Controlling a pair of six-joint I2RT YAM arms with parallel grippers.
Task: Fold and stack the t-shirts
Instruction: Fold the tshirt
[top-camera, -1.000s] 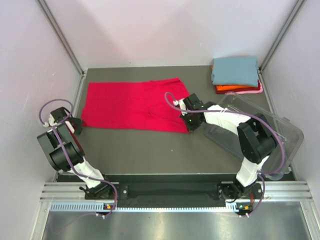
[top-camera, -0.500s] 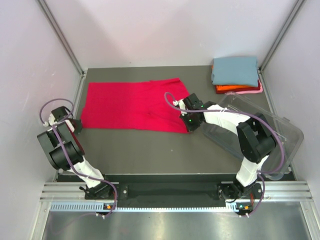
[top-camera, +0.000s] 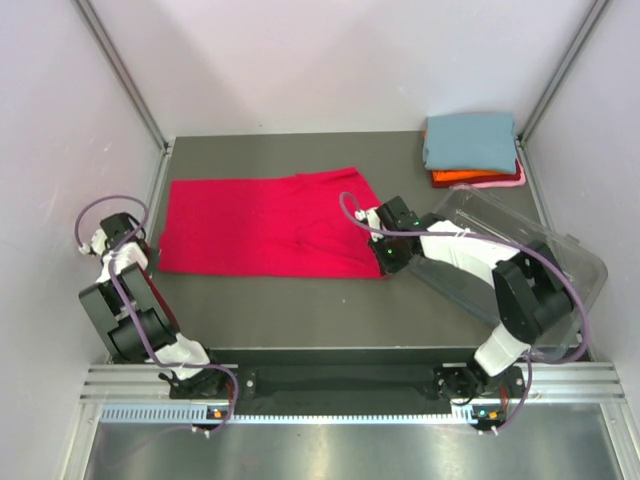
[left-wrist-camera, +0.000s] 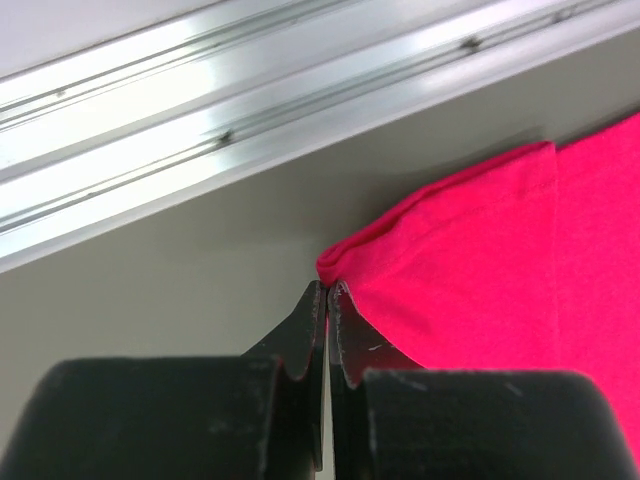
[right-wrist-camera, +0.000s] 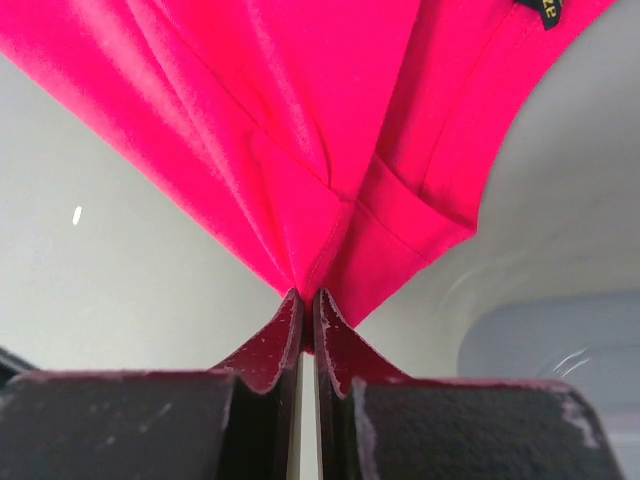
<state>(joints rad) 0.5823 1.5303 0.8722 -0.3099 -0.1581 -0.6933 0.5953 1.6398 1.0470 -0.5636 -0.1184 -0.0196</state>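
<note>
Left tool (left-wrist-camera: 327, 292) newly tight on one red t-shirt (top-camera: 260, 225), right tool (right-wrist-camera: 305, 300) already; four stacked t-shirts (top-camera: 470, 142) apart.

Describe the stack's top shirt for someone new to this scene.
Go to the table's far right corner, beyond the clear tub. On the folded pile there, the blue-grey t-shirt lies on top; only edges of the orange shirt, dark red shirt and pink shirt show beneath.

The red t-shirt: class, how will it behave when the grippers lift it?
Probably floppy: the red t-shirt bunches into folds at the right gripper. Likely light, it should sag between grips, being thin flat cloth.
</note>
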